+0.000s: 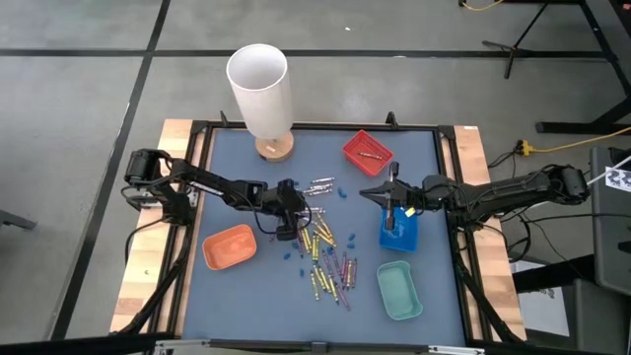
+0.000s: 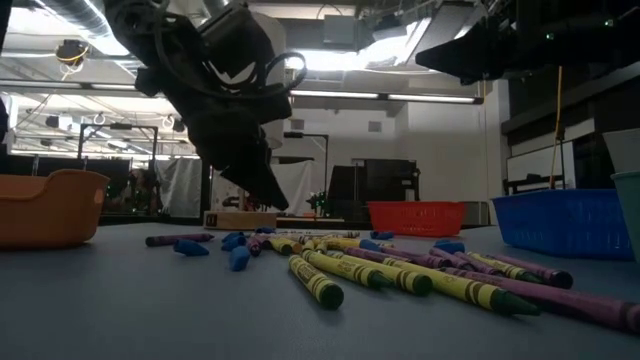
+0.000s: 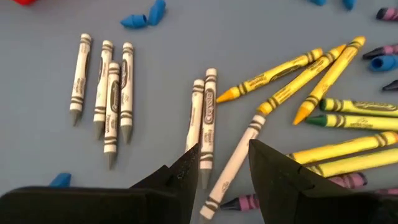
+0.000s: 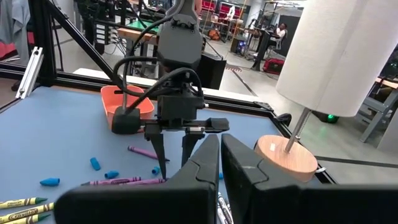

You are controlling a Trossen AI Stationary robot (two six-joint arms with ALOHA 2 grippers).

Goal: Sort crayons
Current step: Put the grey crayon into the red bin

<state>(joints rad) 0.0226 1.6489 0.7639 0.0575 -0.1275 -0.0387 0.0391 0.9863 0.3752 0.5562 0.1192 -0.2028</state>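
Lying loose: grey, yellow, purple crayons (image 3: 249,84).

Both arms are dark, slim and jointed, with black cables looping along their links. The left gripper (image 4: 173,154) has a boxy black body, a cable loop arching over it at 12 o'clock, and two thin tapering fingers (image 3: 186,174). The right gripper (image 4: 220,163) ends in broad, matte black wedge-shaped fingers.

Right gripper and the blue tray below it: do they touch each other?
Apart. The low view shows the right gripper high above the blue tray, with the room's background visible between them.
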